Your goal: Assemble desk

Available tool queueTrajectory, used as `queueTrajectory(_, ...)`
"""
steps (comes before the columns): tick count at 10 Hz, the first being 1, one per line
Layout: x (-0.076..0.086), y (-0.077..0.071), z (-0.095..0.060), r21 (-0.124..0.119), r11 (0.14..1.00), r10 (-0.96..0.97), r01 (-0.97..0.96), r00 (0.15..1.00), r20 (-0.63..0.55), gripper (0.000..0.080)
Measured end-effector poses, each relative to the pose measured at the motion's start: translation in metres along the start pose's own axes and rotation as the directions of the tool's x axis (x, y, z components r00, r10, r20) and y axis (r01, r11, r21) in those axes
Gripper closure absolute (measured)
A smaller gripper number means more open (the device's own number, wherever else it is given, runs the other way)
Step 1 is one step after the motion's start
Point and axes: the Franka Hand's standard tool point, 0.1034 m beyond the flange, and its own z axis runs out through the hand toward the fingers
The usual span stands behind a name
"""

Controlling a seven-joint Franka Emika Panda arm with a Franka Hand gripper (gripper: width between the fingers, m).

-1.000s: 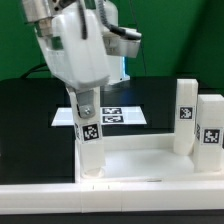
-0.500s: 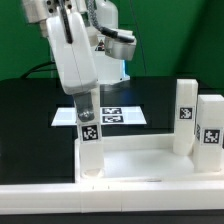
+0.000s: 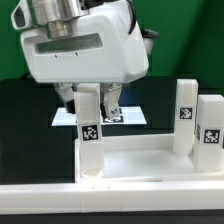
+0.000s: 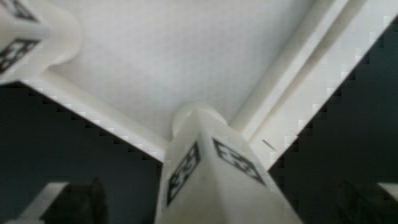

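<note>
Desk leg (image 3: 90, 125) stands upright, seemingly between the parted jaws.

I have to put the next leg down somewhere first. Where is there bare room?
Free: the black table on the exterior view's left of the marker board, and the tabletop floor between its legs. Crowded: the near-left leg, where the open tool hangs.
</note>
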Motion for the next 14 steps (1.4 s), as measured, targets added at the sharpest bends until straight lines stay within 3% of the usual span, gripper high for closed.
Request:
queueTrajectory(1, -0.0005, -0.0009, -0.0011, -0.014, 0.991, -0.13, 0.13, 0.992, -0.004, 0.0154)
queueTrajectory(2, -0.0017, -0.0042, -0.0055, -0.053, 0.915, -0.402, 0.401, 0.916, -0.004, 0.0151)
queueTrajectory(3, -0.0004, -0.0045, -0.008, -0.049, 0.839, -0.543, 0.542, 0.84, -0.005, 0.0151)
queueTrajectory(6, 0.0007, -0.0021, -0.0069, -0.05, 0.852, -0.522, 0.52, 0.853, -0.009, 0.0216)
queueTrajectory(7, 0.0008, -0.002, -0.0068, -0.05, 0.854, -0.519, 0.518, 0.855, -0.009, 0.039)
queueTrajectory(8, 0.0002, -0.0024, -0.0063, -0.047, 0.9, -0.434, 0.433, 0.901, -0.013, 0.039)
queueTrajectory(9, 0.001, -0.0015, -0.0066, -0.047, 0.928, -0.371, 0.37, 0.928, -0.017, 0.051)
queueTrajectory(10, 0.0009, -0.0017, -0.0065, -0.046, 0.943, -0.331, 0.33, 0.943, -0.019, 0.051)
queueTrajectory(12, 0.0002, -0.0054, -0.0082, -0.037, 0.997, 0.062, -0.063, 0.998, -0.03, 0.051)
queueTrajectory(14, -0.0007, -0.0062, -0.005, 0.008, 0.898, 0.44, -0.44, 0.898, -0.011, 0.051)
